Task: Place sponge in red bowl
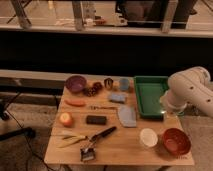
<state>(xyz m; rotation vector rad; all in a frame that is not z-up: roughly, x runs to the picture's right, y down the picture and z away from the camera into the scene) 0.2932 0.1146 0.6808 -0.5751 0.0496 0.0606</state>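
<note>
Sponge: a small light-blue pad lying flat on the desk, a little right of the frame's centre, just left of the green tray and below a small blue cup. It is untouched and not in any bowl. A larger grey-blue flat piece lies just below it, and a black block sits lower left of it. Red bowl: upright at the lower right corner of the desk, with nothing discernible in it, well apart from the sponge, with a white bowl just beside it on the left. A purple bowl stands at the upper left of the desk, a carrot below it. The white robot arm enters from the right edge of the frame. Pincer: at the arm's lower end, over the right rim of the green tray, above the red bowl in the frame and clear of the sponge. I cannot tell whether it is open or closed.
</note>
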